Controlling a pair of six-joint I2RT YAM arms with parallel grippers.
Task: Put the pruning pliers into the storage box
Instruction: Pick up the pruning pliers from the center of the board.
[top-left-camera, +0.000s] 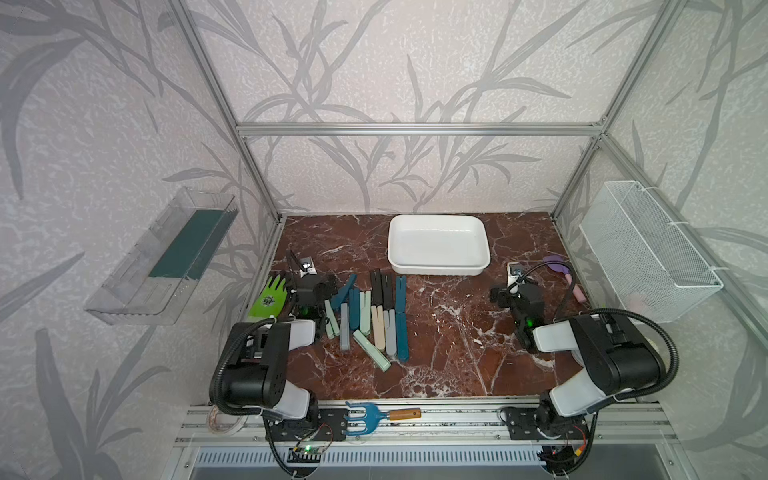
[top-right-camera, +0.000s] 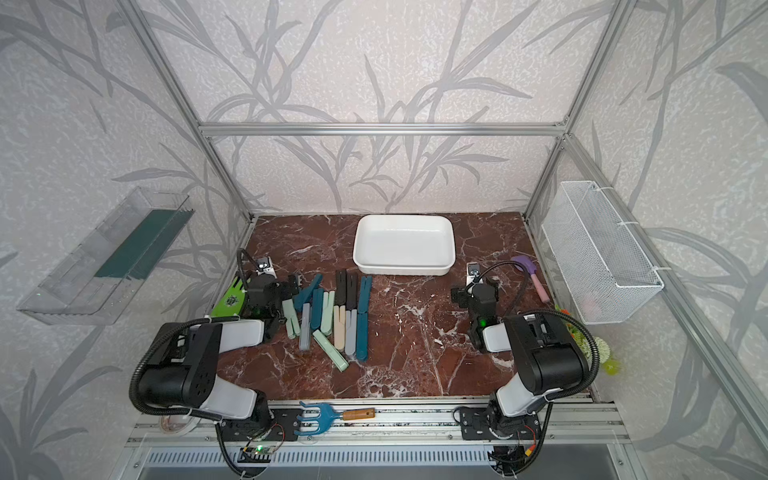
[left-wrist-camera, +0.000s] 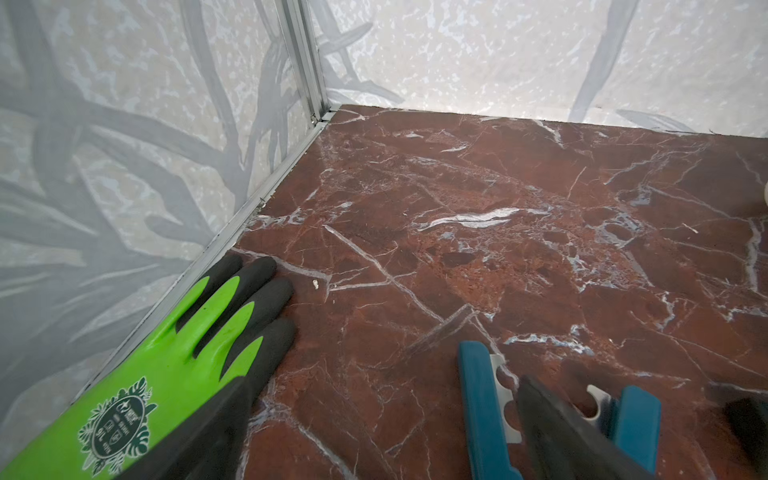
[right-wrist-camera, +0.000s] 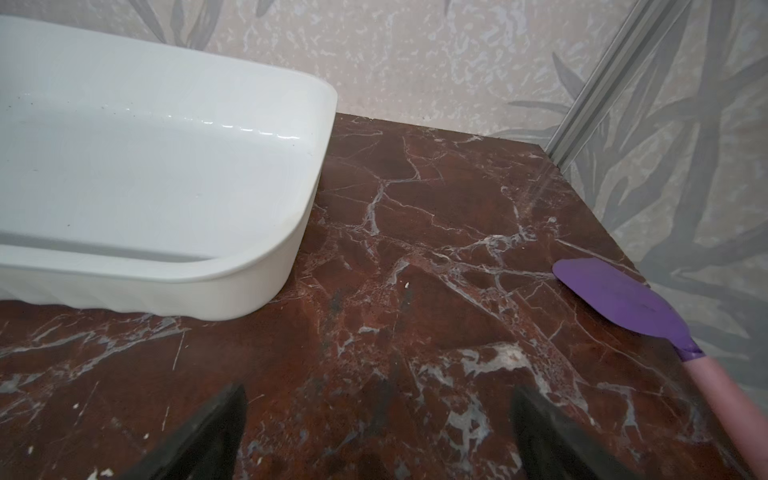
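Observation:
Several pruning pliers (top-left-camera: 376, 318) (top-right-camera: 338, 318), in black, teal, mint, beige and grey, lie side by side on the marble table left of centre. The white storage box (top-left-camera: 436, 270) (top-right-camera: 401, 270) (right-wrist-camera: 166, 295) stands empty at the back centre. My left gripper (top-left-camera: 311, 280) (top-right-camera: 270, 283) (left-wrist-camera: 384, 380) is open, low at the left edge of the pile. Bare marble lies between its jaws, and a teal pliers (left-wrist-camera: 482, 411) lies just inside one finger. My right gripper (top-left-camera: 513, 287) (top-right-camera: 476, 291) (right-wrist-camera: 378, 388) is open over bare marble, in front of the box's right corner.
A green and black glove (top-left-camera: 270, 297) (left-wrist-camera: 166, 374) lies by the left wall. A purple spatula (top-left-camera: 567, 276) (right-wrist-camera: 623, 299) lies at the right edge. A blue hand rake (top-left-camera: 370, 417) rests on the front rail. A clear bin (top-left-camera: 162, 257) and a wire basket (top-left-camera: 648, 249) hang on the side walls.

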